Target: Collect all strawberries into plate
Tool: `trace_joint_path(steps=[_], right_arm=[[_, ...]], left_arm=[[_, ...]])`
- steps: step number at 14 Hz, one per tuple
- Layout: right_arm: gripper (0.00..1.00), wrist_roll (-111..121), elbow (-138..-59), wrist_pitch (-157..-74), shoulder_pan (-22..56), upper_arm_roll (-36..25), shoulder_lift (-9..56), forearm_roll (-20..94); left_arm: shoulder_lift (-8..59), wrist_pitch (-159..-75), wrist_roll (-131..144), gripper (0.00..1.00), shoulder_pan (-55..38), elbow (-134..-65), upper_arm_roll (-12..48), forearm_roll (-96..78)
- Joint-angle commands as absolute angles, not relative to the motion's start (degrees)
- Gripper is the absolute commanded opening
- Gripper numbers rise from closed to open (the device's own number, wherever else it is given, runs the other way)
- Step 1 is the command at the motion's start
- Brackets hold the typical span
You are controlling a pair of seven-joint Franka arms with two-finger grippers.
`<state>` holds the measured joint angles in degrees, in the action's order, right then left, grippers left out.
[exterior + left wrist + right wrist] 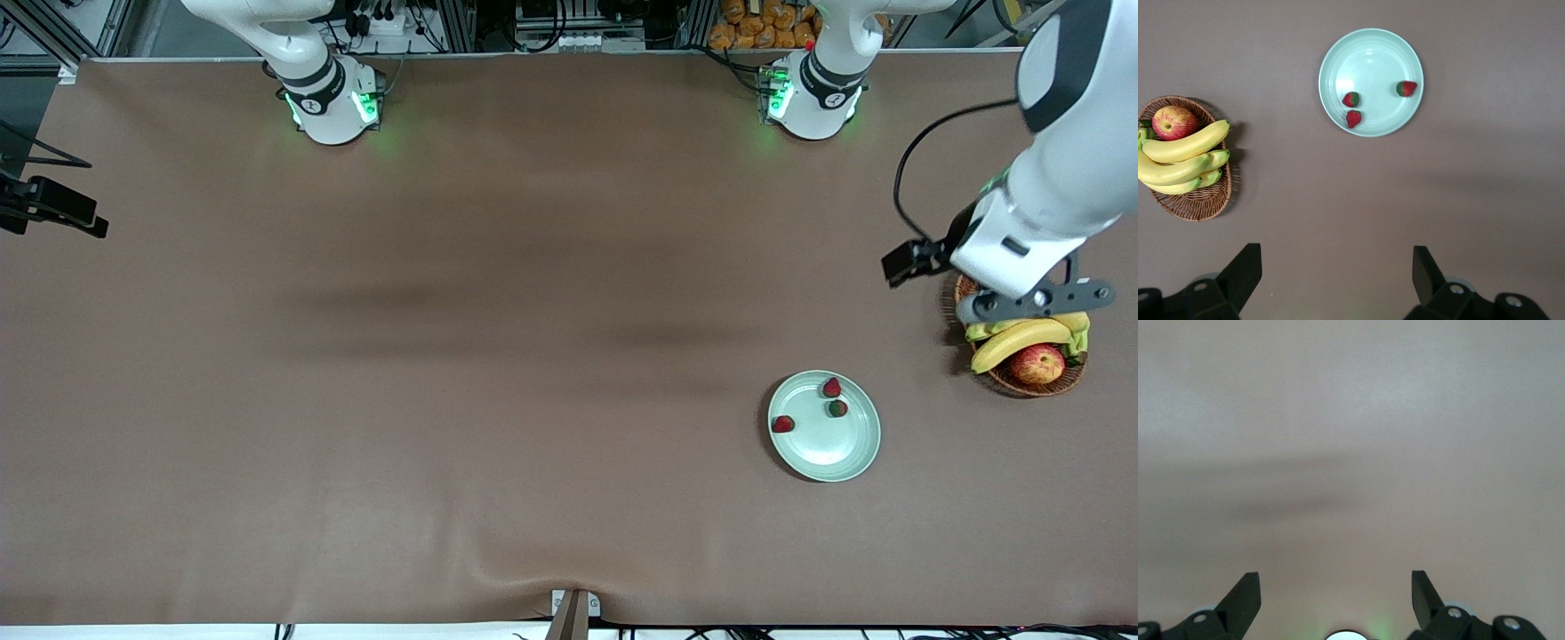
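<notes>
Three strawberries [831, 387] [837, 408] [782, 424] lie in the pale mint-green plate [836, 449], toward the left arm's end of the table. The left wrist view shows the same plate [1371, 63] with the three berries [1351, 99] [1353, 119] [1406, 88] in it. My left gripper [1337, 267] is open and empty, high up over the wicker basket's edge [1031, 302], well apart from the plate. My right gripper [1336, 587] is open and empty over bare table close to its own base; its fingers show at the left edge of the front view.
A brown wicker basket [1013, 384] with bananas [1018, 338] and a red-yellow apple [1037, 363] stands beside the plate, at the left arm's end of the table; it also shows in the left wrist view [1198, 203]. The brown table cover [444, 356] spreads across the table.
</notes>
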<state>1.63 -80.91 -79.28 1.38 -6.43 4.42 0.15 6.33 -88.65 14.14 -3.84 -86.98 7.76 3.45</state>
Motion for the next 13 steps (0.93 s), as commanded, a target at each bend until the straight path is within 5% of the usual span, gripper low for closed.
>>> trace_joint_path(steps=[1, 13], right_arm=[[1.00, 1.23, -80.68, -79.45, 1.23, -6.33, 5.10, -0.88], [1.00, 1.85, -80.68, -81.21, 0.79, -6.33, 5.62, -0.79]], left_arm=[[1.24, -87.02, 9.15, 1.00, -2.37, -90.87, 7.56, 0.71], [-1.58, -87.98, 0.18, 1.00, -2.20, -90.26, 7.38, 0.26]])
